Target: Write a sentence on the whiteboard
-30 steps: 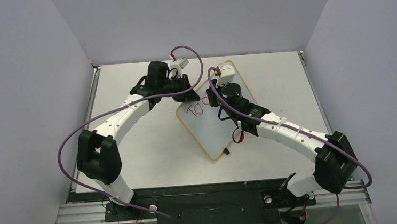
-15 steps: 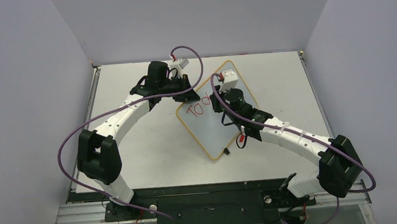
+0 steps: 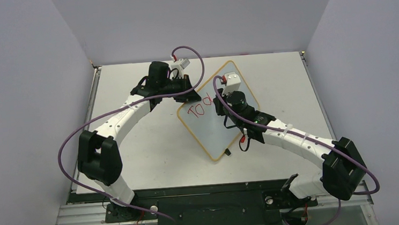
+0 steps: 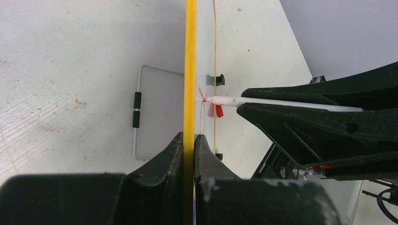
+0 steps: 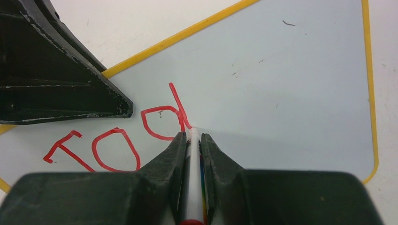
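The whiteboard (image 3: 216, 135) lies slanted mid-table, white with a thin orange-yellow frame. My left gripper (image 3: 189, 95) is shut on its far-left edge; in the left wrist view the jaws (image 4: 189, 138) pinch the yellow frame (image 4: 190, 70). My right gripper (image 5: 191, 136) is shut on a slim white marker (image 5: 191, 178), its tip touching the board (image 5: 291, 75). The sentence (image 5: 117, 140) reads "Tod" in red, also seen from above (image 3: 199, 110). The marker's red tip (image 4: 212, 101) shows in the left wrist view. From above, the right gripper (image 3: 220, 103) is mostly hidden under its wrist.
Small black clips (image 4: 217, 79) sit on the board's near edge, one also seen from above (image 3: 227, 153). A thin wire loop with black sleeves (image 4: 136, 112) lies left of the frame. Lilac walls enclose the table (image 3: 146, 149) on three sides. The left fingers (image 5: 61, 89) lie close to the letters.
The right gripper has drawn the "d" after "To" and shifted slightly toward the near right. The left arm and the board have not moved.
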